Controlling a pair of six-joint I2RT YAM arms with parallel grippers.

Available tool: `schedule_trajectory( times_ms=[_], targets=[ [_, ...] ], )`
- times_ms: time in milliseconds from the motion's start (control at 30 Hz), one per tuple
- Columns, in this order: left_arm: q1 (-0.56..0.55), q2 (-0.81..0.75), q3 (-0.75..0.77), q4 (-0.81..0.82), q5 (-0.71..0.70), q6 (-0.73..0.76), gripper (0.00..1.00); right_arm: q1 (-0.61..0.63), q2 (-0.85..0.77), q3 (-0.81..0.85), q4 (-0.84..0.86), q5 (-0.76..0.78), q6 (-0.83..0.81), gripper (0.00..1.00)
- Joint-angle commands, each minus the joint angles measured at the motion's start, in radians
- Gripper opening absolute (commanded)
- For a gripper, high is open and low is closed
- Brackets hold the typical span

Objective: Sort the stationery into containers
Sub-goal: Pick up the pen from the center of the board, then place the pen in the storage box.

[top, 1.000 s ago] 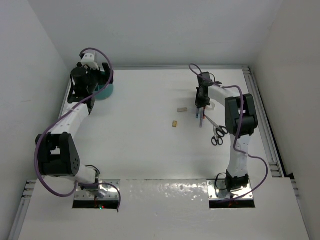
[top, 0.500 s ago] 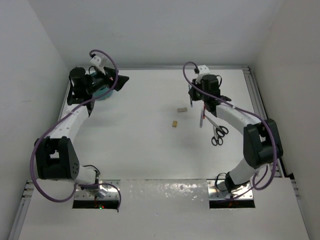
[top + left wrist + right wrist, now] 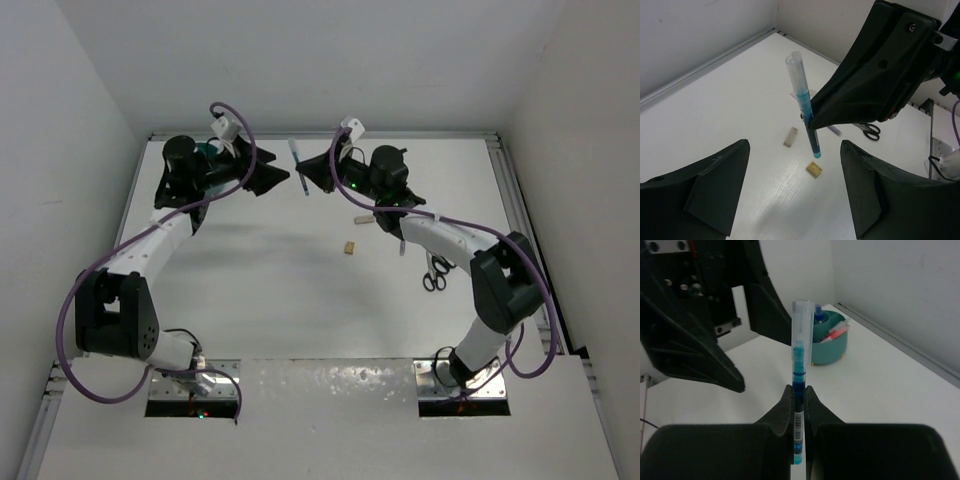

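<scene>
At upper centre of the top view, the right arm's fingers (image 3: 782,412) pinch the blue pen (image 3: 799,370) upright, above the tabletop (image 3: 250,290). The left arm's fingers (image 3: 715,175) are spread wide, facing it, holding nothing. The teal tub (image 3: 832,350) sits at that view's upper left; scissors (image 3: 437,272) and eraser block (image 3: 349,246) lie centre-right.

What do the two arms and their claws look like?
The left arm and right arm are white tubes linked by chunky black joints, each trailed by a looping purple cable. The left claw and right claw each have two broad, matte black, wedge-shaped fingers.
</scene>
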Motion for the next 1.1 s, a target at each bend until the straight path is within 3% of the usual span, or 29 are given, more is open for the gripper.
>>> schedule_trajectory(
  times_ms=[0, 367, 600, 700, 867, 900, 1000, 1033, 1067],
  targets=[
    [-0.011, -0.007, 0.006, 0.142, 0.015, -0.098, 0.71, 0.016, -0.004, 0.066, 0.143, -0.121, 0.021, 0.0],
    [-0.03, 0.014, 0.014, 0.318, -0.068, -0.25, 0.72, 0.042, -0.015, 0.046, 0.126, -0.132, 0.008, 0.0],
    [-0.061, 0.016, 0.021, 0.205, -0.18, -0.217, 0.68, 0.049, -0.026, 0.045, 0.105, -0.118, -0.012, 0.0],
    [-0.073, 0.031, 0.035, 0.119, -0.222, -0.21, 0.57, 0.054, -0.021, 0.045, 0.108, -0.115, -0.018, 0.0],
    [-0.079, 0.051, 0.049, 0.129, -0.222, -0.246, 0.34, 0.053, -0.015, 0.048, 0.114, -0.117, -0.012, 0.0],
    [-0.079, 0.054, 0.06, 0.137, -0.22, -0.253, 0.22, 0.053, -0.015, 0.048, 0.111, -0.117, -0.015, 0.0],
    [-0.081, 0.06, 0.072, 0.145, -0.223, -0.263, 0.04, 0.051, -0.01, 0.046, 0.099, -0.112, -0.019, 0.0],
    [-0.081, 0.06, 0.081, 0.142, -0.228, -0.261, 0.0, 0.051, -0.007, 0.04, 0.097, -0.109, -0.016, 0.05],
    [-0.079, 0.06, 0.086, 0.119, -0.232, -0.243, 0.0, 0.048, -0.006, 0.037, 0.099, -0.1, -0.012, 0.32]
  ],
)
